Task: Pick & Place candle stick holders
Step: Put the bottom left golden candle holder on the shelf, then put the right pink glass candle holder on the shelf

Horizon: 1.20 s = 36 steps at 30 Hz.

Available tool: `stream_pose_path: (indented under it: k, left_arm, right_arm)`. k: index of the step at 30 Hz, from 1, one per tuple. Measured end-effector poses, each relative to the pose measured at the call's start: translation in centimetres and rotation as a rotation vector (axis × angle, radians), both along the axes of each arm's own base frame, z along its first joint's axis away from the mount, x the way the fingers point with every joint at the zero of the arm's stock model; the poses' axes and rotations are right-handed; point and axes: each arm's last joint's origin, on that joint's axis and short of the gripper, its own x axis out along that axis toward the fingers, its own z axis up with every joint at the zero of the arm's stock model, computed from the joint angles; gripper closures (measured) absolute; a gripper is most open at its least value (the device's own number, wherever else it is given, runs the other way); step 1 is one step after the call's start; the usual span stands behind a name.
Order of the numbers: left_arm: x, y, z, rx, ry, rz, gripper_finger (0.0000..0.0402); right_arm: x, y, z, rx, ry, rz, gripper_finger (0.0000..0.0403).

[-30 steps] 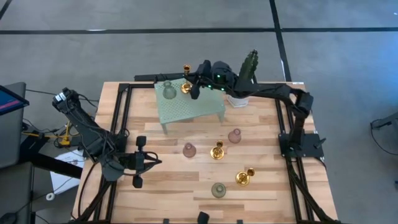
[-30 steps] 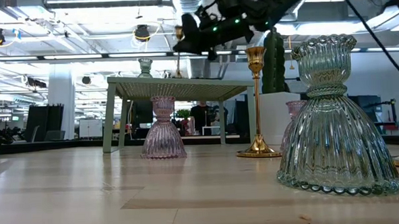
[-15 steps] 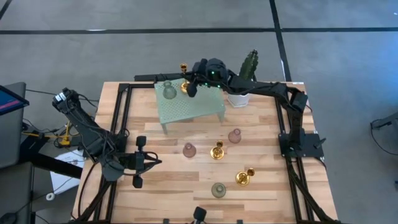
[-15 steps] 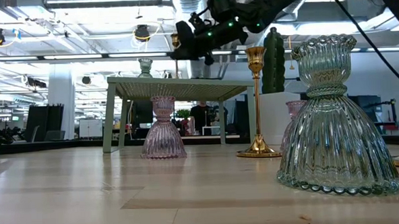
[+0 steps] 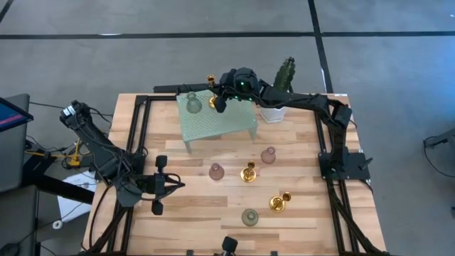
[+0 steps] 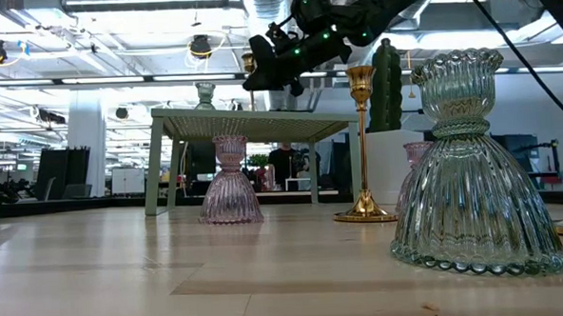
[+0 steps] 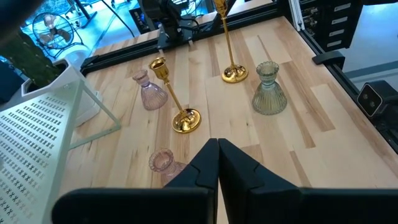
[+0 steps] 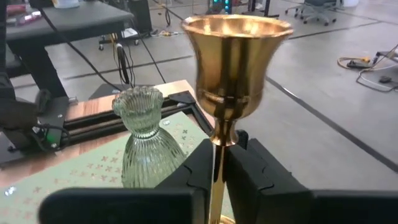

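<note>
My right gripper (image 5: pixel 217 102) is over the far part of a pale green perforated stand (image 5: pixel 213 124), shut on a shiny gold candle stick holder (image 8: pixel 236 56). A grey-green holder (image 5: pixel 193 104) stands on its round base on the stand beside it and also shows in the right wrist view (image 8: pixel 146 146). On the table stand two pink holders (image 5: pixel 216 171) (image 5: pixel 268 155), two gold ones (image 5: pixel 247 173) (image 5: pixel 279 203) and a grey-green one (image 5: pixel 249 217). My left gripper (image 5: pixel 181 185) is shut and empty at the table's left, clear of them. My right gripper pinches the gold holder's thin stem (image 8: pixel 217 144) between its two fingers, just below the cup. The fingers come from the table's right, slanting down, and lie across the stem. The holder stands upright; whether its base rests on the stand I cannot tell.
A white pot (image 5: pixel 272 112) with a tall cactus (image 5: pixel 286 72) stands right of the green stand, close to my right arm. Black rails (image 5: pixel 135 135) run along the table's left, right and far edges. Bare wood lies between my left gripper and the holders.
My right gripper has gone a little toward the table's left over the green stand, carrying the gold holder upright with it, and has tipped slightly downward.
</note>
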Motion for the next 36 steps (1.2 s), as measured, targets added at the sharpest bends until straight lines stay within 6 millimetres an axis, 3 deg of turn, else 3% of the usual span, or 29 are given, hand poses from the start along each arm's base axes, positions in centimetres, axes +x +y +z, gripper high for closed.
stream_pose_path:
  k: [10,17,26,31,36]
  left_arm:
    - [0.0,0.0,0.0,0.0,0.0,0.0,0.0394]
    - [0.0,0.0,0.0,0.0,0.0,0.0,0.0394]
    - [0.0,0.0,0.0,0.0,0.0,0.0,0.0394]
    - [0.0,0.0,0.0,-0.001,0.0,0.0,0.0394]
    - [0.0,0.0,0.0,0.0,0.0,0.0,0.0394]
  right_arm:
    - [0.0,-0.1,0.2,-0.04,-0.004,0.005,0.0338]
    - [-1.6,0.1,1.7,-0.059,0.072,0.01,0.0316]
    - [-3.4,1.3,4.1,-0.056,0.114,0.025,0.0224]
    - [-5.5,2.4,5.0,-0.004,0.239,0.043,0.0172]
    - [-8.6,5.1,6.2,0.079,0.417,0.108,0.017]
